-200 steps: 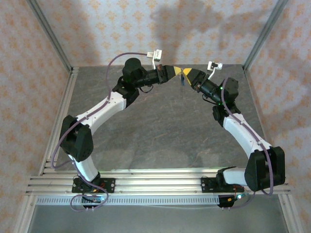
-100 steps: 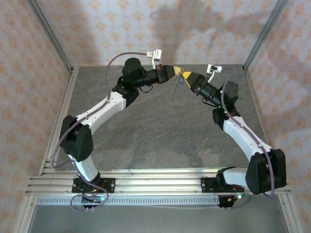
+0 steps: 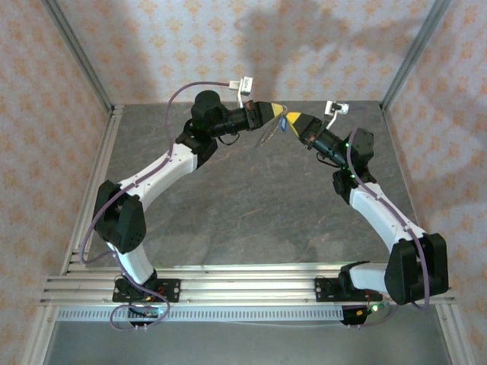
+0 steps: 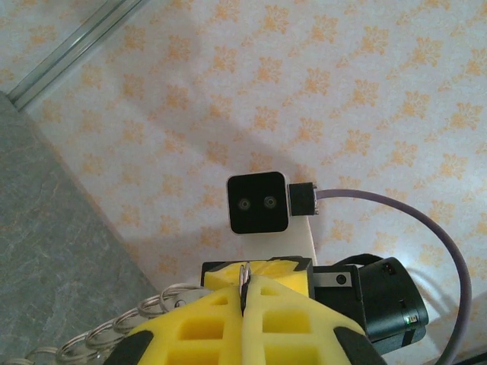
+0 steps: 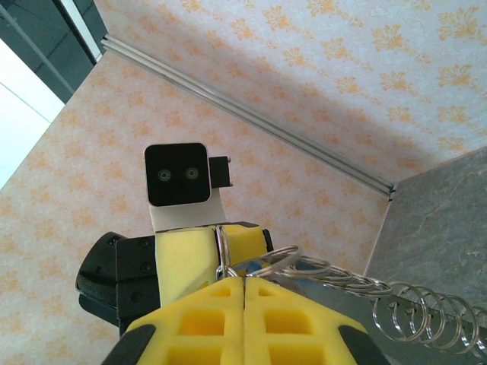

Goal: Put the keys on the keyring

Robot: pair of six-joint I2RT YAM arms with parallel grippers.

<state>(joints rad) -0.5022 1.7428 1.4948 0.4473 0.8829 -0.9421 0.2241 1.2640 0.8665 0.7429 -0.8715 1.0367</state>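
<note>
The left gripper [image 3: 277, 111] is held up above the far part of the grey table [image 3: 251, 213], and the rest is placed from it. The right gripper [image 3: 291, 119] faces it tip to tip, just beside it, so the two yellow noses nearly meet.

The keyring [image 5: 335, 283] is bright silver wire, not one plain loop. In the wrist views it is a run of thin round rings linked one after another like a loose coil. One end of this run sits at the left gripper's tip. From there the strand trails away and sags below the gripper, clear of the table. In the top view it is only a faint pale thread slanting down from the gripper's nose.

The left gripper's jaws are pressed together with no gap along the seam. A thin sliver of metal stands edge-on out of that seam, so they are clamped on a ring of the keyring.

The right gripper's jaws are also fully together. A larger wire ring rises right at their tip, against the left gripper's nose. I cannot tell whether that ring is pinched or only leaning there.

The key [image 3: 283, 124] is a tiny speck of bright blue in the top view, in the narrow gap just off the left gripper's tip and slightly below it. Its blade is too small to make out, and which jaws carry it cannot be told.
</note>
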